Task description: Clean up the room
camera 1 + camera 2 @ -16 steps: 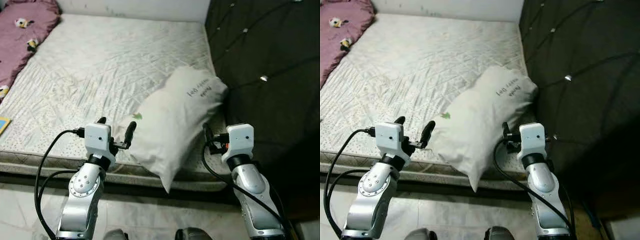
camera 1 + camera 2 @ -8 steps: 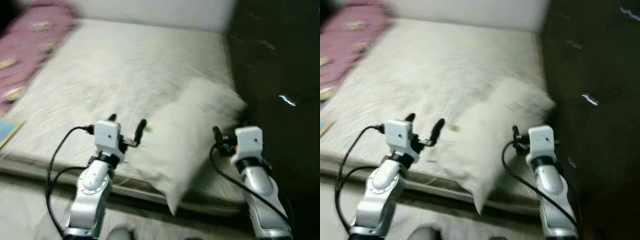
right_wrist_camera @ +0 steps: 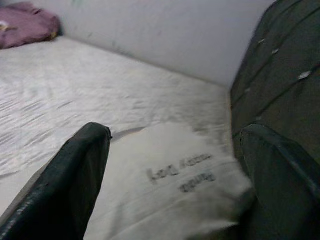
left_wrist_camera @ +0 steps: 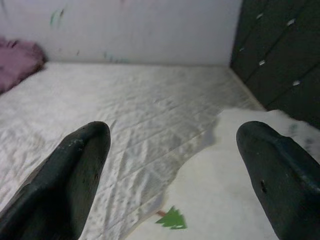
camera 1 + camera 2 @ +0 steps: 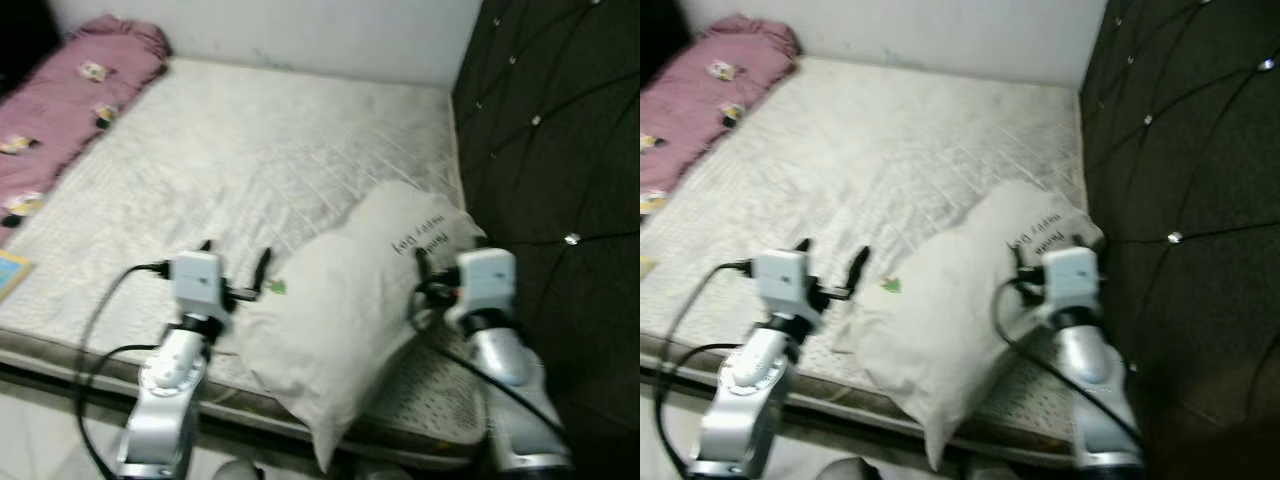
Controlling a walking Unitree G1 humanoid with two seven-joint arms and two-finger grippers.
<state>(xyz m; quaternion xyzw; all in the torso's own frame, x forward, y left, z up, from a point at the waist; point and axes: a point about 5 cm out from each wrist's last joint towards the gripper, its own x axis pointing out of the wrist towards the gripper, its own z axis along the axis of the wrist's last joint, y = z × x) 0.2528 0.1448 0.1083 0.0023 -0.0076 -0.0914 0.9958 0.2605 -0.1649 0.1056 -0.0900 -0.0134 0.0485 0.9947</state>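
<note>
1. Lying on the bed (image 5: 250,140) near its dark headboard (image 5: 560,150), the white pillow (image 5: 350,310) overhangs the edge; its printed writing is too blurred to read.
2. Left gripper (image 5: 235,265) and right gripper (image 3: 175,165) flank it, jaws wide.

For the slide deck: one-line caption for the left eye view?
Both open pincers, left and right, flank a white pillow overhanging the mattress edge.

My head pictures are a bit blurry. The writing on my pillow (image 5: 350,300) is too fuzzy to read. My right gripper (image 5: 421,272) is in front of the pillow. The pink blanket (image 5: 60,110) and a little blue thing (image 5: 10,272) are cut off at the edge.
</note>
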